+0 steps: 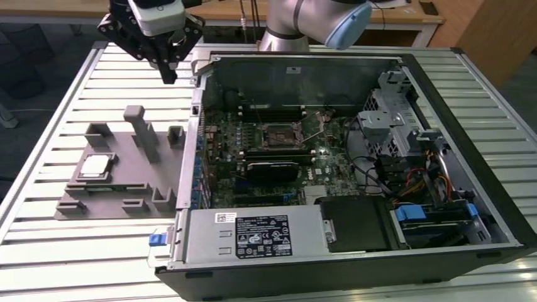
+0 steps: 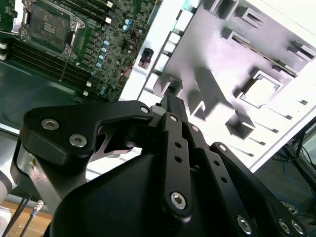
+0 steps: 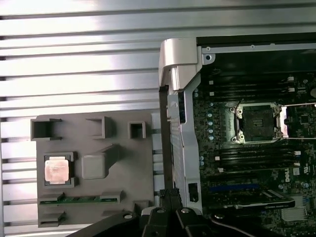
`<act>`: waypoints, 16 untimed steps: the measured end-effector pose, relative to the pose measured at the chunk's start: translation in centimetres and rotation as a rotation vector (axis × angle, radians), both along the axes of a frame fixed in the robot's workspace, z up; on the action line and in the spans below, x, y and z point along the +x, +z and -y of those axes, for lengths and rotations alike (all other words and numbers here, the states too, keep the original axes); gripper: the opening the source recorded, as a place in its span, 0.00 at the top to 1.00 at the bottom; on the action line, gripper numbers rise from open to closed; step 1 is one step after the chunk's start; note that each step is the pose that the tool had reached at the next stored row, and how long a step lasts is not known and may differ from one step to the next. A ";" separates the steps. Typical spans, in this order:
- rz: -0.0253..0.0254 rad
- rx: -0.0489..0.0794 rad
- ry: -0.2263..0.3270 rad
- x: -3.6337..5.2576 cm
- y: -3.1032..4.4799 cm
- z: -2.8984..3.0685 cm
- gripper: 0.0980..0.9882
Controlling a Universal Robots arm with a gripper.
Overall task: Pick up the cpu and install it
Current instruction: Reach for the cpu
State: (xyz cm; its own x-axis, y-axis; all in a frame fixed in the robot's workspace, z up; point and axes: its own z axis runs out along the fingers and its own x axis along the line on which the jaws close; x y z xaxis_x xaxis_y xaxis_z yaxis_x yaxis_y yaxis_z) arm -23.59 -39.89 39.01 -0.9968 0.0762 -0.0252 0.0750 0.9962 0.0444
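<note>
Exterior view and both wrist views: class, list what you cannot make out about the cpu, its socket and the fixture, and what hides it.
- cpu: underside lies face down in the grey fixture, first wrist view.
- Socket contacts: too small to tell, first wrist view.
- One fixture corner: behind the gripper, second wrist view.
- Motherboard near edge: behind the silver box, exterior view.

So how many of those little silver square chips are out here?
1. The cpu lies in a recess of the grey fixture on the slatted table, beside the open computer case. The motherboard socket looks empty; more could be hidden inside the case.
</note>
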 end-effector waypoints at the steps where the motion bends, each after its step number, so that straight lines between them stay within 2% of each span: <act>1: 0.0000 0.000 0.000 -0.17 -0.02 0.00 0.99; 16: 0.0000 0.000 0.000 -2.49 -0.30 0.00 0.99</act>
